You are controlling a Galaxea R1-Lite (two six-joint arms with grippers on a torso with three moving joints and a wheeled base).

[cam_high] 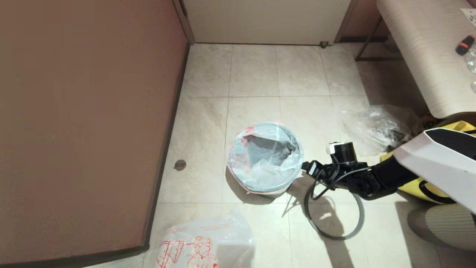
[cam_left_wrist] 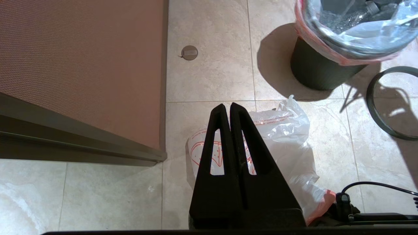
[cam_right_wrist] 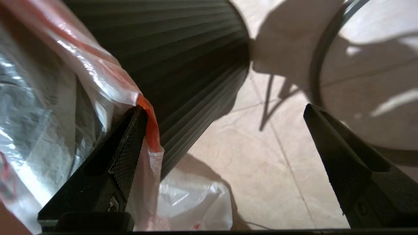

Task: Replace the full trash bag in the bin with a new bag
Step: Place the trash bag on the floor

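Pale stone floor tiles (cam_high: 256, 70) run between a brown panel wall (cam_high: 81, 123) on the robot's left and a light wood-grain bench (cam_high: 427, 48) on its right. The right gripper (cam_right_wrist: 225, 130) sits at the right side of the bin (cam_high: 264, 158), its fingers (cam_right_wrist: 130, 153) spread wide apart; one finger lies against the orange-red edge of the full trash bag (cam_right_wrist: 98, 81) where it folds over the bin's rim, while the other stands clear over the floor. Nothing is pinched between them. The black forearm reaches in from the right of the head view, ending beside the bin (cam_right_wrist: 183, 58), whose ribbed black wall fills much of the right wrist view. The full trash bag (cam_high: 260, 156) lines the bin, milky and crumpled, with dark rubbish showing inside. Just beside the bin, beneath the right arm, the thin grey hoop (cam_high: 334, 219) lies flat on the tiles, apart from the rim. The left gripper (cam_left_wrist: 227, 111) hangs over the new bag (cam_left_wrist: 287, 137), fingers pressed together and holding nothing. The new bag (cam_high: 204, 242), with red line drawings, lies crumpled on the floor nearer the robot than the bin. A clear crinkled plastic bag (cam_high: 375, 126) and a yellow tote bag (cam_high: 427, 186) rest by the bench.
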